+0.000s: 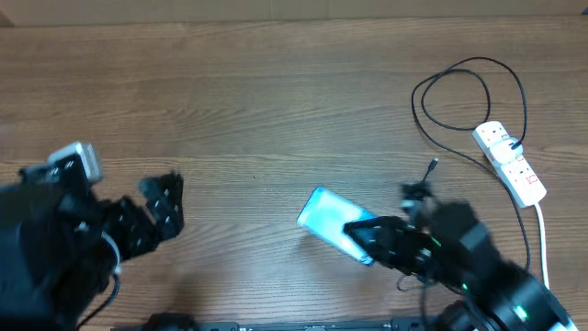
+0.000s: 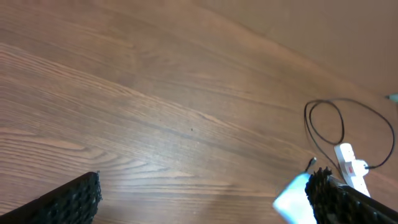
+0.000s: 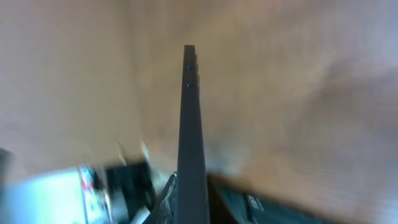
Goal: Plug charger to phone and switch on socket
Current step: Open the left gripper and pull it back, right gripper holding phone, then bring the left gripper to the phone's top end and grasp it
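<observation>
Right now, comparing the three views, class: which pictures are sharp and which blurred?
Overhead: socket crisp, phone slightly smeared. Left wrist: table grain sharp, evenly lit. Right wrist: heavy blur; only a dark upright edge stands out.

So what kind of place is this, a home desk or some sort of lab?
Probably a robot test bench rather than a home: two robot arms work over a wood-grain table, and the items in view are a phone, a white power strip and a black charger cable.
</observation>
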Tool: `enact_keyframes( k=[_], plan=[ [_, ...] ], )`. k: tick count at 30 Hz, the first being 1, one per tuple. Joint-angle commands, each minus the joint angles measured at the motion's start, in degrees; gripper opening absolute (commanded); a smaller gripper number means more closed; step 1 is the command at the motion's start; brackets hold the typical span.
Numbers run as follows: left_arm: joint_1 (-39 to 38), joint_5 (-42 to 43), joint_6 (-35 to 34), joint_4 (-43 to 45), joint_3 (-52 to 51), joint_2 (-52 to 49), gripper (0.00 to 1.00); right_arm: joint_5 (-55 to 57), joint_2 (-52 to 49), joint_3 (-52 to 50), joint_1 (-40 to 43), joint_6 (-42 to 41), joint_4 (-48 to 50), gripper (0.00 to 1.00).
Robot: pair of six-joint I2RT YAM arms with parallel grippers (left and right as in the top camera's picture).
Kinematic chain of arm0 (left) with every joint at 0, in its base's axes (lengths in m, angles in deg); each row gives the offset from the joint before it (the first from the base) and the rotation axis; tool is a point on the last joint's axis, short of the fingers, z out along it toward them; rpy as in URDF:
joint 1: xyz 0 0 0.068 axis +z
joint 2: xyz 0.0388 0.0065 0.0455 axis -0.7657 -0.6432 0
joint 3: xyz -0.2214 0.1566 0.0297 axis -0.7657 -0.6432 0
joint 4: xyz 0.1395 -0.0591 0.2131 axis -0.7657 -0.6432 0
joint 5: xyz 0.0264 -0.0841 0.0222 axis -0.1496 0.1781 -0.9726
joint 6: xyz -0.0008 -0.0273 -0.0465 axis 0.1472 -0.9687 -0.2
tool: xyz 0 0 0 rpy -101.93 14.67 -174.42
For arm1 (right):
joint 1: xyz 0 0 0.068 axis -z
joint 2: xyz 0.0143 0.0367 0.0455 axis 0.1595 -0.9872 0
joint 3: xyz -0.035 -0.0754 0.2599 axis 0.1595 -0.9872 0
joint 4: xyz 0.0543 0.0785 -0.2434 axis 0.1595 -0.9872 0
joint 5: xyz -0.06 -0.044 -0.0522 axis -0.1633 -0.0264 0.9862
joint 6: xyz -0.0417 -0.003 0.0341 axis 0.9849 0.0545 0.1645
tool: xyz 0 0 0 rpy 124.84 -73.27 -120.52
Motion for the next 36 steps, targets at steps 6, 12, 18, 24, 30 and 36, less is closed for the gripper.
enact_keyframes(
  k=[6,12,18,24,30,36],
  plan=[
    [-0.22,-2.49,-6.88,-3.17,0.13,0.85,0.99,2.21,1.14,-24.94,0.22,-14.43,43.5,0.04],
    [-0.22,-0.24,-18.6,-8.02,-2.67,1.22,1.0,-6.36,-12.0,-29.0,0.22,-22.97,63.45,0.04],
    [-0.22,7.61,-20.83,-5.73,-13.79,3.17,1.0,-18.32,-29.03,-29.0,0.22,-34.45,87.49,0.04],
    [-0.22,23.85,-28.22,4.07,-30.67,4.57,1.0,-19.47,-40.96,-29.0,0.22,-39.56,105.35,0.04],
    [-0.26,31.63,-32.48,15.89,-42.23,4.57,0.94,-18.08,-42.21,-29.0,0.22,-42.93,105.09,0.04],
    [-1.92,32.52,-37.33,27.39,-51.1,4.57,0.78,-14.36,-42.21,-28.98,0.11,-48.19,104.87,0.04]
  ],
)
